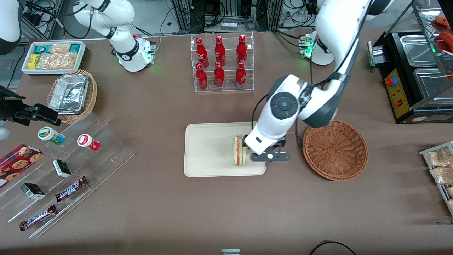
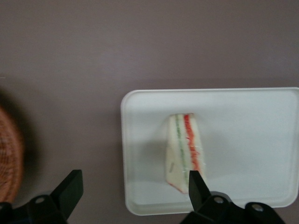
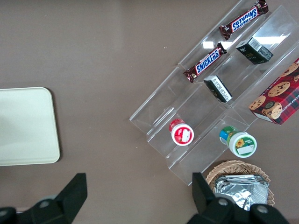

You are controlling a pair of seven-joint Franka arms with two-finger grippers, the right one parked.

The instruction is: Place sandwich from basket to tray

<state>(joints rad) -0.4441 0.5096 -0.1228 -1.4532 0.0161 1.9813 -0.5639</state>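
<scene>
The sandwich (image 1: 239,150) rests on the cream tray (image 1: 208,148), near the tray's end that faces the brown wicker basket (image 1: 335,149). The basket holds nothing. My left gripper (image 1: 264,153) hangs over that tray end, between sandwich and basket. In the left wrist view the gripper (image 2: 133,191) is open wide and holds nothing. One fingertip (image 2: 196,184) overlaps the sandwich's (image 2: 183,151) narrow end and the other (image 2: 70,186) is over bare table. The tray's rim (image 2: 124,140) and the basket's edge (image 2: 9,158) show there too.
A clear rack of red bottles (image 1: 222,63) stands farther from the front camera than the tray. A clear stepped stand with snacks (image 1: 67,177), a lighter basket with foil trays (image 1: 72,95) and a white bin (image 1: 53,56) lie toward the parked arm's end. A black appliance (image 1: 410,78) sits toward the working arm's end.
</scene>
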